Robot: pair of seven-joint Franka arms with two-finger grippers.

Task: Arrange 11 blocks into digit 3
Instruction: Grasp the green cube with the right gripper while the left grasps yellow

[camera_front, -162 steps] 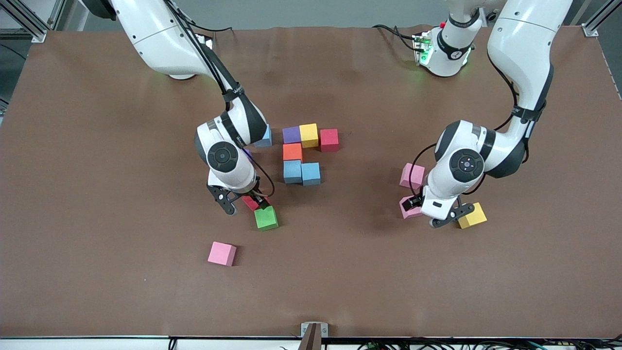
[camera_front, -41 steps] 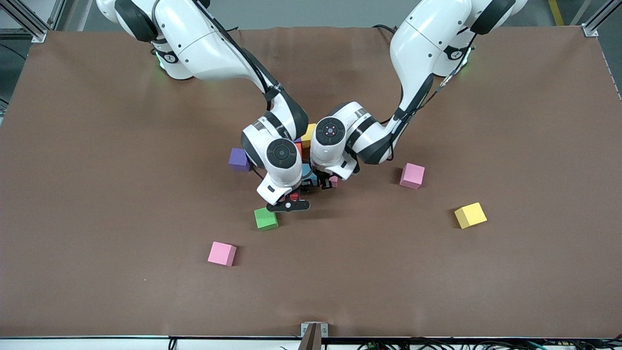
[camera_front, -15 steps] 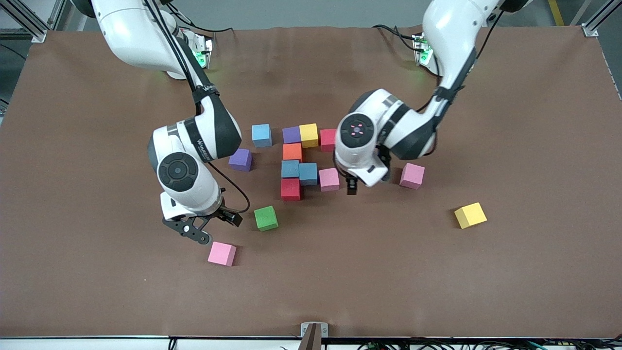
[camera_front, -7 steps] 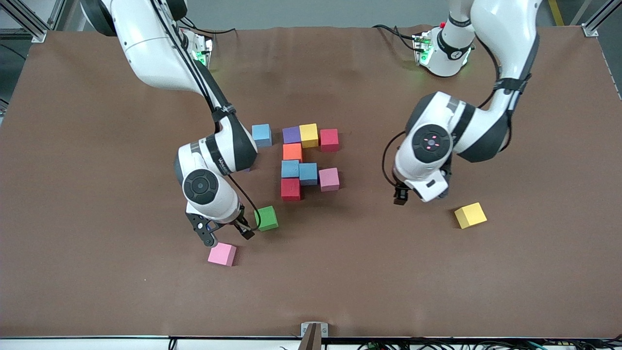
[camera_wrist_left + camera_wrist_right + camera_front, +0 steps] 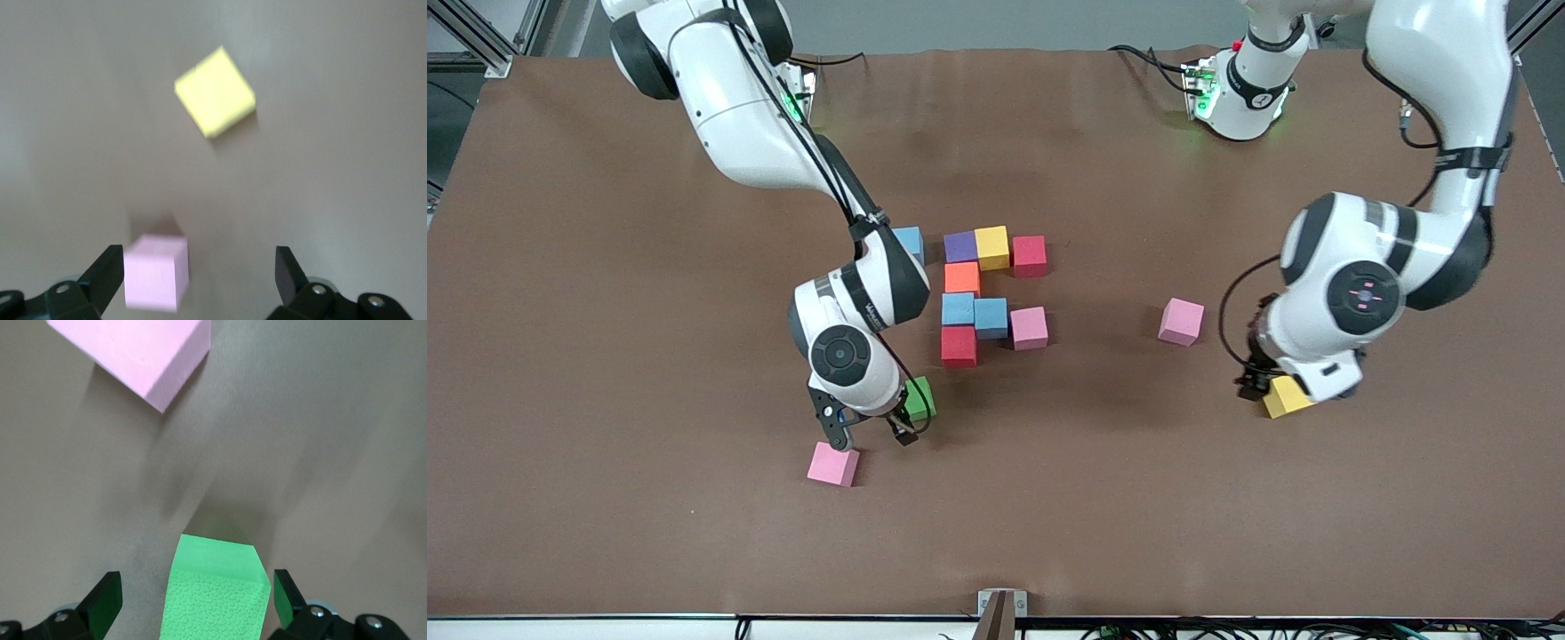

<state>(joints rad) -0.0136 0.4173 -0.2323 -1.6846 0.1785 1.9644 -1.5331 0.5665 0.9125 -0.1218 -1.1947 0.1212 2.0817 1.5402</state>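
Note:
A group of touching blocks sits mid-table: purple (image 5: 960, 246), yellow (image 5: 991, 247), red (image 5: 1029, 256), orange (image 5: 962, 278), two blue (image 5: 959, 308), pink (image 5: 1029, 327) and red (image 5: 959, 346). My right gripper (image 5: 869, 433) is open and empty, straddling a loose green block (image 5: 921, 397); in the right wrist view the green block (image 5: 213, 593) lies between the fingers of the gripper (image 5: 195, 595). My left gripper (image 5: 1258, 387) is open and empty, by a loose yellow block (image 5: 1282, 400). The left wrist view shows its gripper (image 5: 199, 268), a pink block (image 5: 157, 272) and the yellow block (image 5: 215, 100).
A loose pink block (image 5: 833, 464) lies nearer the front camera than the green one and shows in the right wrist view (image 5: 133, 347). Another pink block (image 5: 1181, 321) lies toward the left arm's end. A blue block (image 5: 910, 240) is partly hidden by the right arm.
The right gripper has shifted over to the green block. The left arm has swung toward its own end of the table, from beside the pink block to the yellow block.

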